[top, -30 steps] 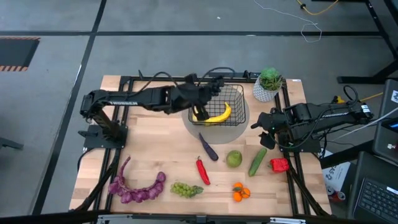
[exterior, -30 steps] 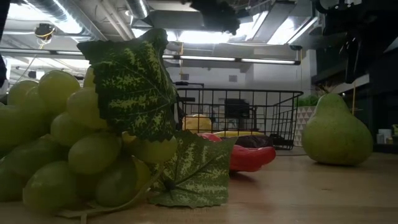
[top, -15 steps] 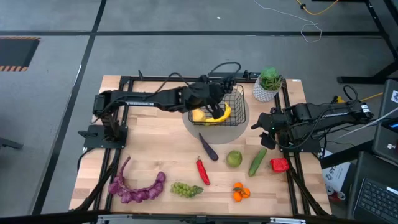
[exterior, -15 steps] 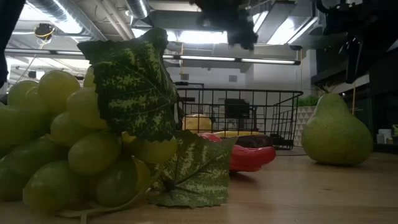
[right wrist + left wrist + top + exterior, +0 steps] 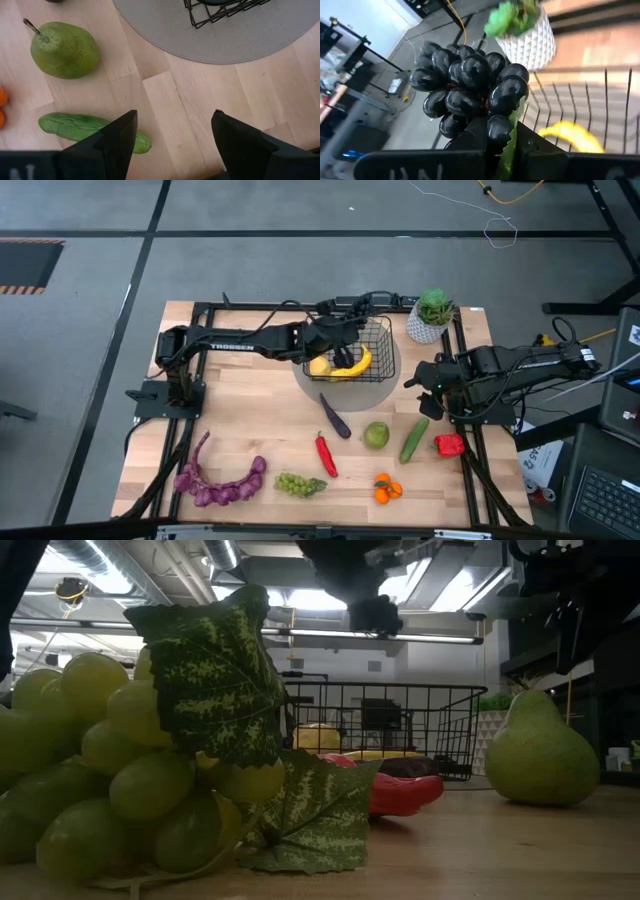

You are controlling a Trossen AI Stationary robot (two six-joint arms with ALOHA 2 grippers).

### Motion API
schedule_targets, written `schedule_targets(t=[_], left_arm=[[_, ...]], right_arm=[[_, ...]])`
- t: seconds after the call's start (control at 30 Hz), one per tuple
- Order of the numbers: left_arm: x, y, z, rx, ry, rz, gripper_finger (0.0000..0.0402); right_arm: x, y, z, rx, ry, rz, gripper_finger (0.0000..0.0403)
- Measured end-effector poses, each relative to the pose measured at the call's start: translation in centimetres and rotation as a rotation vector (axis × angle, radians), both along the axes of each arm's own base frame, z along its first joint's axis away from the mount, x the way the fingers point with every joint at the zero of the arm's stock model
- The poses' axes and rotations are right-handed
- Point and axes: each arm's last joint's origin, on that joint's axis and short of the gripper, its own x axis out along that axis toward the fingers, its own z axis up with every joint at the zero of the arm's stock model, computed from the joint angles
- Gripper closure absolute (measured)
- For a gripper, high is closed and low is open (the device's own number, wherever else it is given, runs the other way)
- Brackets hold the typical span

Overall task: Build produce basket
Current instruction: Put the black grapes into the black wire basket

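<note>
Left claw point(image 5: 492, 142) clamped on dark grape bunch point(image 5: 467, 85) over basket point(image 5: 362, 350) holding banana point(image 5: 352, 366), right claw point(image 5: 172, 132) open, idle; pear point(image 5: 376, 434), cucumber point(image 5: 414, 439), chili point(image 5: 326, 454) left on counter point(image 5: 250, 420).

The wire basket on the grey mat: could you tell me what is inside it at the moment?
Inside the basket lie a yellow banana and a yellow fruit beside it. The left gripper, shut on dark grapes, hangs over it and covers part of the floor.
</note>
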Motion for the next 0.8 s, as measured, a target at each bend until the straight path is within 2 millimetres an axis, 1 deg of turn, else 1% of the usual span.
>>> schedule_targets(t=[0.1,0.27,0.37,0.5,0.7,0.8], left_arm=[[-0.2,0.2,-0.6,0.013,0.084,-0.01,0.0377],[-0.7,1.0,-1.2,0.004,0.163,0.009,0.0372],[-0.7,1.7,-1.5,-0.008,0.159,0.028,0.0371],[-0.4,2.3,-2.3,-0.031,0.181,0.013,0.0371],[0.4,2.5,-3.9,-0.045,0.213,-0.013,0.037],[0.5,2.6,-4.1,-0.052,0.217,-0.007,0.037]], right_arm=[[0.0,0.0,0.0,0.0,-0.001,0.0,0.0148],[0.0,0.0,0.0,-0.001,0.0,0.003,0.0148],[0.0,0.0,0.0,-0.007,0.001,0.02,0.0148],[0.0,0.0,0.0,-0.007,0.001,0.021,0.0148],[0.0,0.0,0.0,-0.007,0.001,0.021,0.0148],[0.0,0.0,0.0,-0.007,0.001,0.02,0.0148]])
